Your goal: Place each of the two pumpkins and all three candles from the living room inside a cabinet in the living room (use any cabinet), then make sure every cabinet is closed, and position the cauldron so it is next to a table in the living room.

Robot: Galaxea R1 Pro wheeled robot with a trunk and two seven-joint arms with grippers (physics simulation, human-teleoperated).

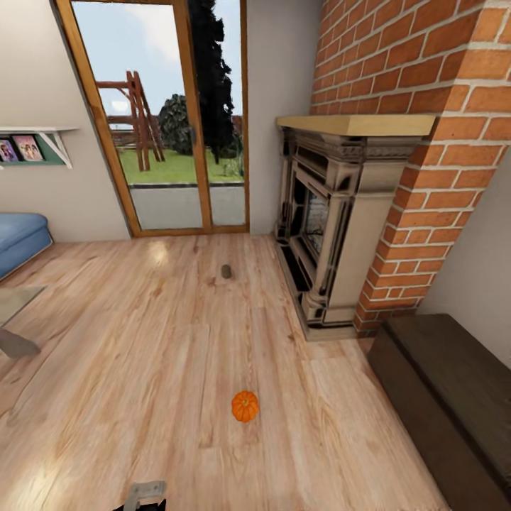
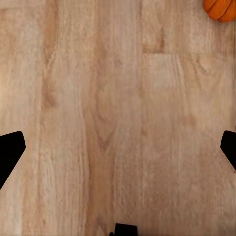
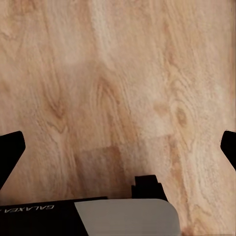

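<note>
Orange pumpkin (image 1: 245,406) sits on the wood floor (image 1: 142,341) just ahead of me, also at the corner of my left wrist view (image 2: 221,8); both my left fingers (image 2: 10,152) and right fingers (image 3: 10,152) are spread wide, holding nothing, over bare boards. Dark-brown cabinet (image 1: 454,397) is to my right, shut. Farther on, a small candle (image 1: 226,271) lies on the floor near the fireplace (image 1: 333,234).
</note>
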